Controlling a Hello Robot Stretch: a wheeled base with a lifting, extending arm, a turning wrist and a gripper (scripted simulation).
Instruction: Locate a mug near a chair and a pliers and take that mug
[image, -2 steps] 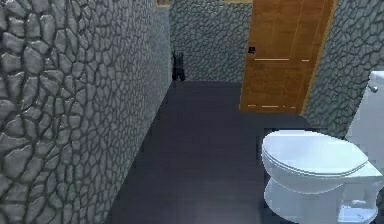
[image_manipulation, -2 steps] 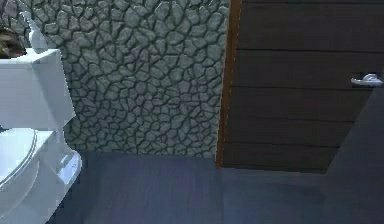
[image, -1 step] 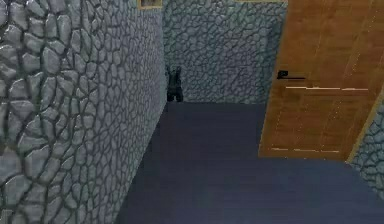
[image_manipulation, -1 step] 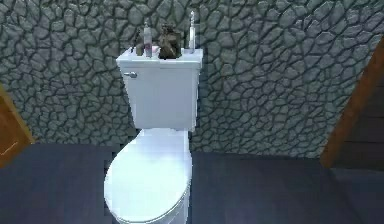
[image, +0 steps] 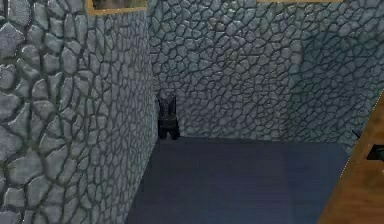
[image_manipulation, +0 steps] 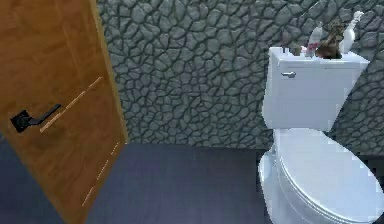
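A small dark object (image: 168, 116) stands on the floor in the far corner of the forward view, against the grey stone wall (image: 70, 110). Its shape is too small to name. Neither a mug, a chair nor pliers can be made out here.
A white toilet (image_manipulation: 315, 165) fills the arm side view's right, with small bottles and items (image_manipulation: 330, 40) on its tank. A wooden door (image_manipulation: 55, 100) with a black handle (image_manipulation: 30, 118) stands at that view's left; its edge (image: 362, 185) shows at the forward view's right. Dark floor (image: 240, 180) lies ahead.
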